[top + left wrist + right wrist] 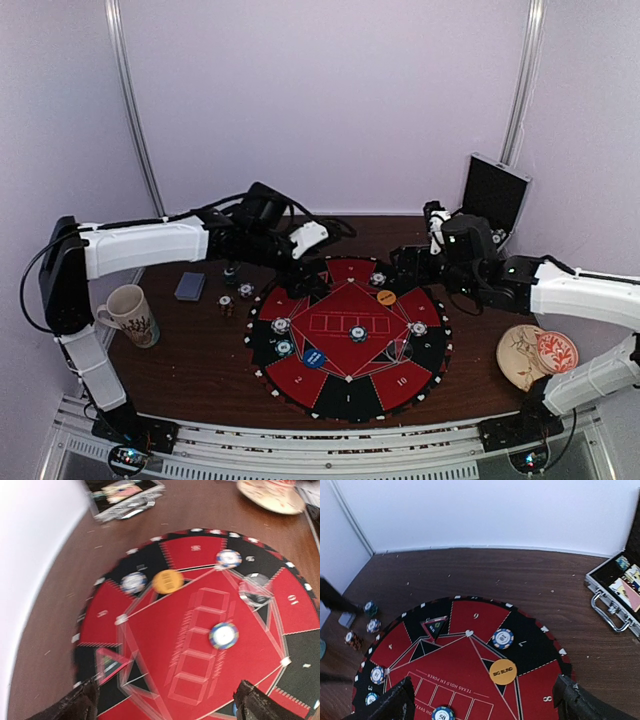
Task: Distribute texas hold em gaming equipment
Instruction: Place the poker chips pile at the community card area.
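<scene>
At center frame of the top view, white-edged poker chips (358, 333) are lying spread around the round red-and-black mat (300, 375), and the orange Big Blind button (503, 671) is sitting toward its upper right. Over the mat's upper left edge the left gripper (167, 707) is hanging released, grasping nothing. At upper right the right gripper (485, 705) is gaping too, empty.

Soft even light, faint shadows, left wrist view motion-blurred, poker chips (223, 635) smeared, other views sharp

You have the game mat (345, 300) mid-table, chips (358, 334) on it; card deck (189, 287) and mug (130, 315) to its left, case (495, 195) behind-right
</scene>
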Action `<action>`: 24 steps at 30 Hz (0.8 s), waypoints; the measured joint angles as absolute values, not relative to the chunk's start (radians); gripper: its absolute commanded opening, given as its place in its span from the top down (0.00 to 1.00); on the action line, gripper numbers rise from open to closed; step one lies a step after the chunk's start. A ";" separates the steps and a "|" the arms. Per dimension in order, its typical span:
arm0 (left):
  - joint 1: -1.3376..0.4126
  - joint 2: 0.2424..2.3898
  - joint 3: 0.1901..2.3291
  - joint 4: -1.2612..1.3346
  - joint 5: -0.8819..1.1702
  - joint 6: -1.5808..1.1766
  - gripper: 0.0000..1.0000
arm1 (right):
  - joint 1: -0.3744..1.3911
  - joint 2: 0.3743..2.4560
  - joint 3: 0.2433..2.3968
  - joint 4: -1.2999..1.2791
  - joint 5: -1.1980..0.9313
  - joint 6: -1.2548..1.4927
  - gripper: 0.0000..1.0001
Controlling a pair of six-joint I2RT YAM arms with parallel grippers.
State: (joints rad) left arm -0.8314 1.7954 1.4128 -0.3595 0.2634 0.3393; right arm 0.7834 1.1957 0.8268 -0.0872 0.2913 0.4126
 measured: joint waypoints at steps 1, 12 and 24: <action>-0.800 1.764 1.396 -0.359 0.265 0.339 0.02 | 0.797 1.230 0.843 -0.088 0.279 0.406 0.03; -0.451 1.490 1.088 -0.279 0.281 0.334 0.02 | 0.963 1.654 1.059 -0.187 0.136 0.334 0.04; -0.418 1.335 0.880 -0.125 0.284 0.339 0.02 | 0.981 1.792 1.102 -0.270 0.076 0.317 0.10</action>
